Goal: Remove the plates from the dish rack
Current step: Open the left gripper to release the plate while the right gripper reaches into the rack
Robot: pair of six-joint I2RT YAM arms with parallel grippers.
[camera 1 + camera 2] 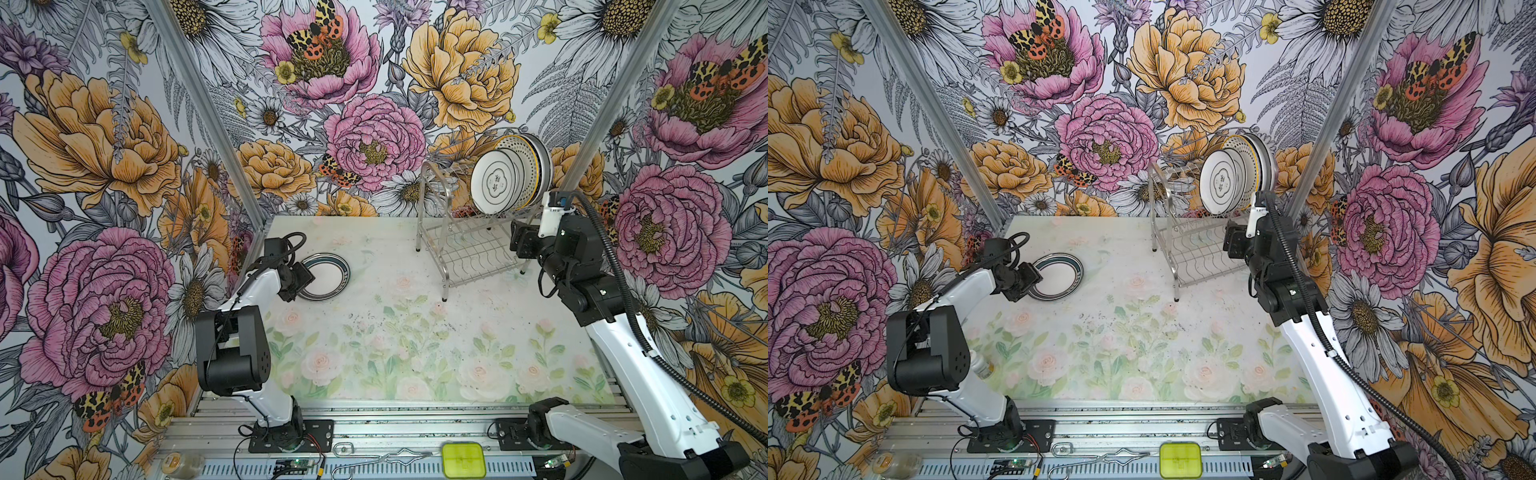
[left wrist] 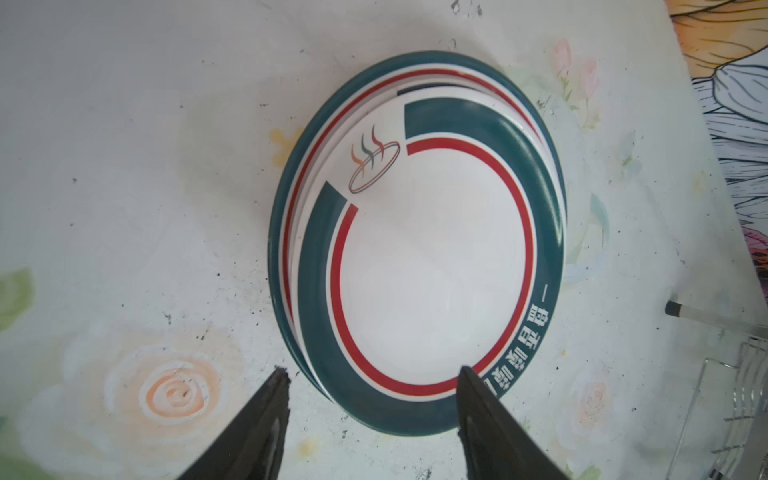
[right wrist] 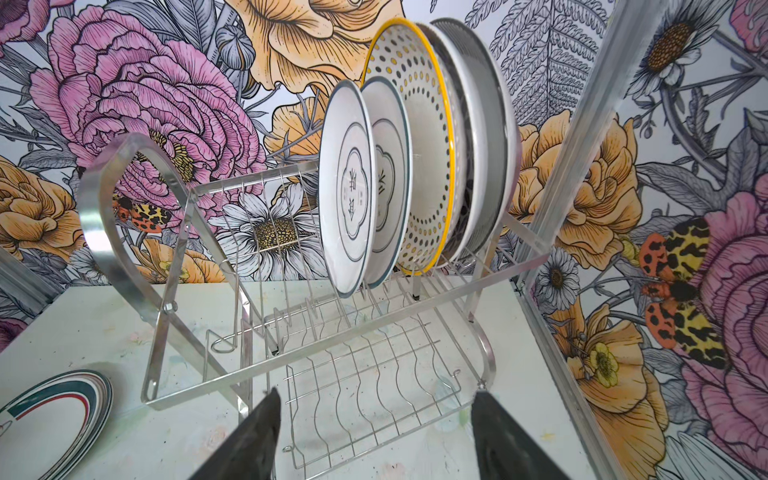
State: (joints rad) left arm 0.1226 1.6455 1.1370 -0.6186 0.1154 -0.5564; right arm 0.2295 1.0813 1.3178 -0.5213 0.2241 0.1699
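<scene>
Nearest, on the metal rail at the front edge, sits a lime-green plastic box (image 1: 463, 459). Beyond it spreads the table (image 1: 415, 332), covered with a matte mat printed with pale roses and speckled with dark marks. On its left side lies a flat stack of plates (image 1: 328, 276). The left gripper (image 2: 372, 374) hovers at the stack's near rim, its black jaws spread wide and pinching nothing; one jaw is over the rim, the other beside it. In both top views the stack is only a dark-rimmed disc. The left wrist view shows glossy white ceramic with a teal band, a thin red ring, white characters and a steaming-bowl emblem. At the far right stands the dish rack (image 3: 332, 334) of shiny steel wire, with arched hoops and a wavy grid shelf. The right gripper (image 3: 375, 395) faces it, jaws apart and empty. The right wrist view separates the upright plates (image 3: 347, 187): two small grey-rimmed ones, a larger yellow-rimmed dotted plate (image 3: 428, 166), and others behind.
</scene>
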